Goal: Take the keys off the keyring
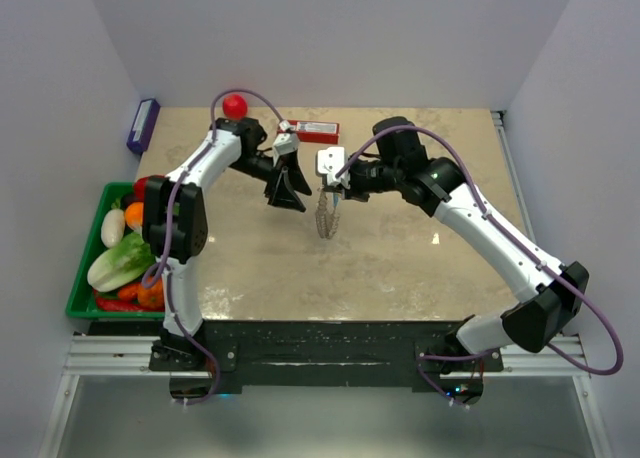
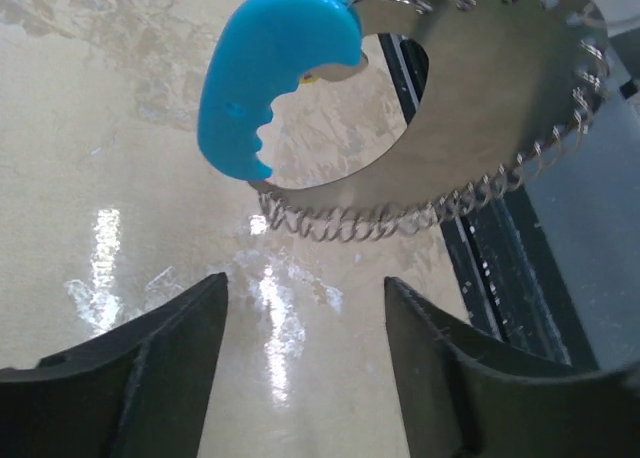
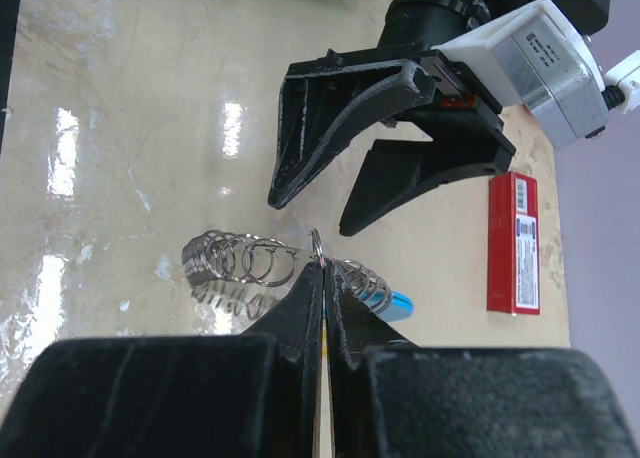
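Observation:
The keyring (image 1: 327,218) hangs from my right gripper (image 1: 331,186) over the middle of the table. In the right wrist view my right gripper (image 3: 322,266) is shut on one small ring of the keyring (image 3: 240,259), beside its light-blue segment (image 3: 398,303). In the left wrist view the keyring (image 2: 470,108) is a silvery crescent edged with small rings, with the blue segment (image 2: 265,78) at its left. A tiny brass-yellow key (image 2: 312,77) peeks out by the blue part. My left gripper (image 1: 288,190) is open and empty just left of the keyring; it also shows in the left wrist view (image 2: 305,283) and the right wrist view (image 3: 315,210).
A red rectangular box (image 1: 313,131) lies at the back of the table and shows in the right wrist view (image 3: 513,243). A red ball (image 1: 234,105) sits behind the left arm. A green basket (image 1: 82,278) of vegetables stands at the left edge. A purple object (image 1: 143,125) lies at the back left.

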Motion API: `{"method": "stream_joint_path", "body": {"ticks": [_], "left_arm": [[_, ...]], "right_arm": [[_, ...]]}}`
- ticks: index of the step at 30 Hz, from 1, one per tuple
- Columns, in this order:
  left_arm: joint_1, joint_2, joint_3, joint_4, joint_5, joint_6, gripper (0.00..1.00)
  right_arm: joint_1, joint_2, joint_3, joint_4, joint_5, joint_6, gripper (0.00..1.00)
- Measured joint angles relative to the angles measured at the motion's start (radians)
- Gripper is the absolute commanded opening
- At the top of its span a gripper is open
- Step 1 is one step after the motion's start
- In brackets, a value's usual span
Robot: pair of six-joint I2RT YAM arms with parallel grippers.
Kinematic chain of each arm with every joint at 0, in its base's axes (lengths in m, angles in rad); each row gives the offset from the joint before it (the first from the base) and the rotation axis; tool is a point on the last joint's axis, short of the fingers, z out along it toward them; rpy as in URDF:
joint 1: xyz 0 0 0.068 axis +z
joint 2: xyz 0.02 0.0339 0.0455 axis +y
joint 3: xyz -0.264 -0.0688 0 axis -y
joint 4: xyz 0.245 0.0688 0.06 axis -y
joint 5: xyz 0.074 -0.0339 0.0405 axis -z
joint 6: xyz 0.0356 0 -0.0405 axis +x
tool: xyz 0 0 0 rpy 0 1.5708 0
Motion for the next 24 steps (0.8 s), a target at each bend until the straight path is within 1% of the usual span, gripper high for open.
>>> {"method": "stream_joint_path", "body": {"ticks": [5,14,24], "left_arm": [[-0.019,0.0,0.002,0.0,0.002,-0.009,0.74],[-0.017,0.0,0.005,0.008,0.002,-0.019,0.76],[-0.017,0.0,-0.008,0.101,0.003,-0.099,0.79]], "right_arm": [[0.0,0.0,0.001,-0.011,-0.003,-0.002,0.0],[0.0,0.0,0.004,-0.026,-0.03,-0.008,0.0],[0.0,0.0,0.016,-0.076,-0.116,-0.032,0.0]]}}
